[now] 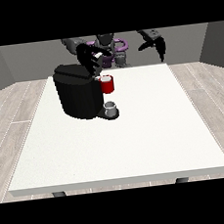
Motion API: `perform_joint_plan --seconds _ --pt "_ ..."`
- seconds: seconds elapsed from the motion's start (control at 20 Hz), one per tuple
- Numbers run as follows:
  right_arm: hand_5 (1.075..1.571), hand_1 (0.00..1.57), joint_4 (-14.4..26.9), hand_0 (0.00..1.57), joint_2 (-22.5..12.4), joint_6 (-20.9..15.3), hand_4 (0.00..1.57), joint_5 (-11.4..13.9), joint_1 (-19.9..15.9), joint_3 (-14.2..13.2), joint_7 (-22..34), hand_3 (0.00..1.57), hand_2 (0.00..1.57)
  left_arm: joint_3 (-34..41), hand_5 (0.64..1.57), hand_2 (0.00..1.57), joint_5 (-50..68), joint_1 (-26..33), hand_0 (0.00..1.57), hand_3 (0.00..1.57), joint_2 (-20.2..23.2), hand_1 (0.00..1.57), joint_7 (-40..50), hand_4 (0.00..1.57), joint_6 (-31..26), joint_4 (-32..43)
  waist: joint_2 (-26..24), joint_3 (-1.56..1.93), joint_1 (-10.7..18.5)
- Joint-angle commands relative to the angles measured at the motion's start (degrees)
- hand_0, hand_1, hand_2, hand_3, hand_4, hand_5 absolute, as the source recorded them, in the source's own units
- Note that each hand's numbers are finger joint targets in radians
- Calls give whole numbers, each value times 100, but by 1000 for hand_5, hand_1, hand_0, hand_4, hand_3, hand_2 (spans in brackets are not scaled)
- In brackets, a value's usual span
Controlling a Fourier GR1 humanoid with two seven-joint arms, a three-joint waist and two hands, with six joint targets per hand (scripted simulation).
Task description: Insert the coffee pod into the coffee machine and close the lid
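Hand at view's left [91, 58] over coffee machine [77, 95], fingers' state unclear; hand at view's right [155, 42] raised, fingers relaxed.

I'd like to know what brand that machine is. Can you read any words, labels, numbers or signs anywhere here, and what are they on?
None can be read: the black coffee machine, its red part, the small grey cup and the white table show no legible text or signs.
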Motion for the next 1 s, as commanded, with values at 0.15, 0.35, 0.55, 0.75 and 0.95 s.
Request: perform_joint_plan --seconds 0.15,0.35,0.55,0.75,0.95 --pt "1571 0 -209 0 130 61 259 196 -721 262 -35 0 0 -186 1571 0 -10 -100 0 0 -104 0 -63 379 -80 -45 46 -88 730" --pt "1571 0 -401 0 17 178 96 131 -838 170 40 0 0 -193 1571 0 -22 -424 0 0 -86 0 -31 398 -67 -39 415 -83 851" --pt "1571 0 -711 0 -195 204 87 315 -899 239 501 0 0 -263 1571 0 17 -384 0 0 -16 0 -178 424 -279 5 468 -90 1247" --pt "1571 0 -983 0 -227 100 0 474 -934 283 692 0 0 -318 1571 0 37 -803 0 0 -115 0 35 399 -238 -3 664 -83 1396" --pt "1571 0 -1168 0 -469 293 0 457 -1087 148 875 0 0 -313 1571 0 76 -987 0 0 -92 0 -23 426 -307 51 875 -80 1677"
